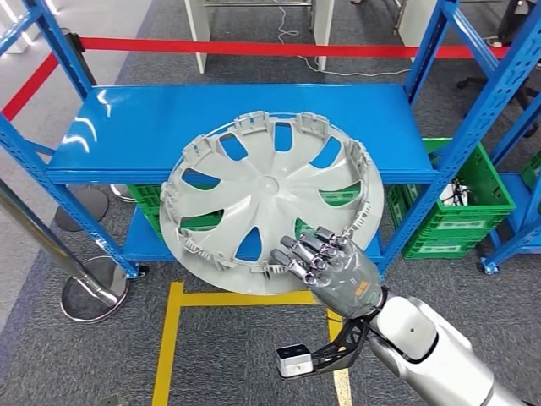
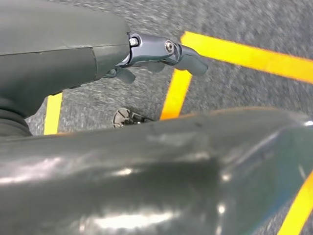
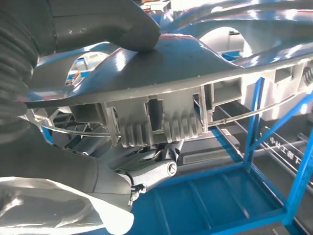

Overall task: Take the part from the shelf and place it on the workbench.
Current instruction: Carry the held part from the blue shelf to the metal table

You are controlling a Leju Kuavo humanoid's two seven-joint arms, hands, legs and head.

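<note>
Right hand (image 1: pixel 330 260) grips wheel cover (image 1: pixel 268 199) at near rim, cover tilted clear above blue shelf (image 1: pixel 128 127). Pick looks done; carry to workbench, set-down left. Left hand (image 2: pixel 162 51) hangs over floor, grip state unclear.

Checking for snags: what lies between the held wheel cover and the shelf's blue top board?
Nothing. In the head view the wheel cover, gripped at its rim by the right hand, hangs tilted over the bare shelf board.

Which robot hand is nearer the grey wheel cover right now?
Right. The right robot hand grips the wheel cover at its near rim; the left robot hand hangs down over the floor, apart from it.
</note>
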